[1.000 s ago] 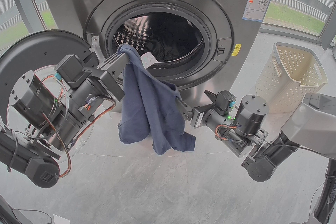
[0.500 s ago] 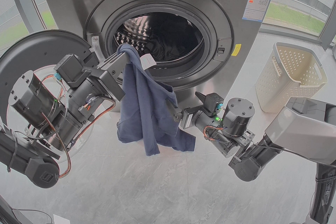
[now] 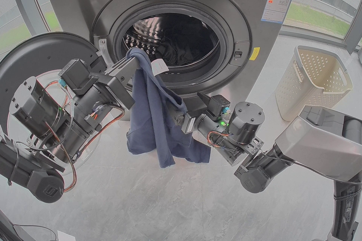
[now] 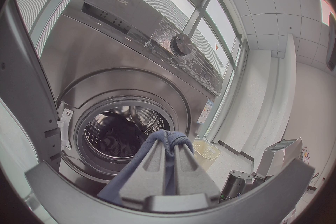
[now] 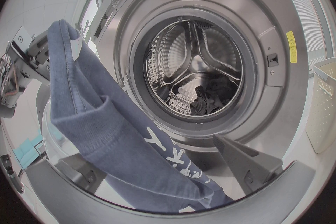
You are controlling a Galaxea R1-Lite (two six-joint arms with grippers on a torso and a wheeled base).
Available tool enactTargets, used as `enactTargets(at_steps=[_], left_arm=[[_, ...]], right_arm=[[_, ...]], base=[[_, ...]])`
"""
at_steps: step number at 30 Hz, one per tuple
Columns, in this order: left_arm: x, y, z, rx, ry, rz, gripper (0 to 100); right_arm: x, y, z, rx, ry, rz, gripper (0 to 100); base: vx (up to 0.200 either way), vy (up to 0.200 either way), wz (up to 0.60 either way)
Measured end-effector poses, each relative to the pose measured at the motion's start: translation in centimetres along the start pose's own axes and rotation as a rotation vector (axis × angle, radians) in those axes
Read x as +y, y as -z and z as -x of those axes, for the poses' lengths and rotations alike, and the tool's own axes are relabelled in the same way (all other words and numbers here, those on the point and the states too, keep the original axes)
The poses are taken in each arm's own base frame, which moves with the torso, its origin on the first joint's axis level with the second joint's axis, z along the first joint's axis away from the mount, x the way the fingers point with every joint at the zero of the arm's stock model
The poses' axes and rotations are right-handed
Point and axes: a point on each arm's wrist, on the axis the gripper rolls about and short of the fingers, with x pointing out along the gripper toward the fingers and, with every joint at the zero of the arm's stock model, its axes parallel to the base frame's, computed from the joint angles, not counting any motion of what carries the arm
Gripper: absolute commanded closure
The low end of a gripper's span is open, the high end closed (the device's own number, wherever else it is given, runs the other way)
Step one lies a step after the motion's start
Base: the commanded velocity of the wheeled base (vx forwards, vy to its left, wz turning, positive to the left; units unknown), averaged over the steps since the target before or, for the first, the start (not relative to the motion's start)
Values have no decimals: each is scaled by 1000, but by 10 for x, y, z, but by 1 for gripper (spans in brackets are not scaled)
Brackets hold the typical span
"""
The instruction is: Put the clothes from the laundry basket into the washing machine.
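Left jaws squeeze the dark blue cotton shirt (image 3: pixel 151 117) by its neck; right jaws stand wide open with hanging cloth between them | shirt hangs just outside the round hole of the grey steel washing machine (image 3: pixel 256 19) | best, I think: grip low, lift both ends inside together

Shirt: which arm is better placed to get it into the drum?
Left, probably: the left gripper grips the shirt by its collar at the drum mouth; the right gripper is open, lower, against the hanging cloth.
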Motion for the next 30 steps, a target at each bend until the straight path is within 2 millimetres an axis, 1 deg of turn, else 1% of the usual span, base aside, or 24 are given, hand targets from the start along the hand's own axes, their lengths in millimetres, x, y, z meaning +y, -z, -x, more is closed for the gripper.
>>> enactTargets(at_steps=[6, 10, 15, 16, 17, 20, 21, 25, 30], left_arm=[[1, 1, 1, 3, -3, -1, 100], [3, 1, 2, 7, -11, -5, 100], [7, 3, 3, 14, -22, -9, 100], [8, 4, 3, 18, -26, -10, 100], [8, 4, 3, 19, -28, -11, 100], [11, 7, 4, 28, -35, -13, 100], [12, 8, 4, 32, -39, -15, 100], [14, 12, 6, 54, -50, -16, 100], [16, 16, 10, 96, -62, -20, 100]], right_arm=[[0, -1, 0, -3, -1, 0, 100], [-7, -13, 7, -13, 14, 4, 100], [-15, -41, 17, -60, 41, -11, 100], [-17, -52, 20, -81, 53, -22, 100], [-18, -56, 21, -88, 57, -25, 100], [-22, -78, 29, -136, 76, -43, 100], [-24, -86, 33, -154, 82, -47, 100], [-29, -109, 53, -207, 94, -55, 100], [-31, -133, 72, -264, 101, -59, 100]], base=[[0, 0, 0], [0, 0, 0], [0, 0, 0], [0, 0, 0], [0, 0, 0], [0, 0, 0], [0, 0, 0], [0, 0, 0], [0, 0, 0]])
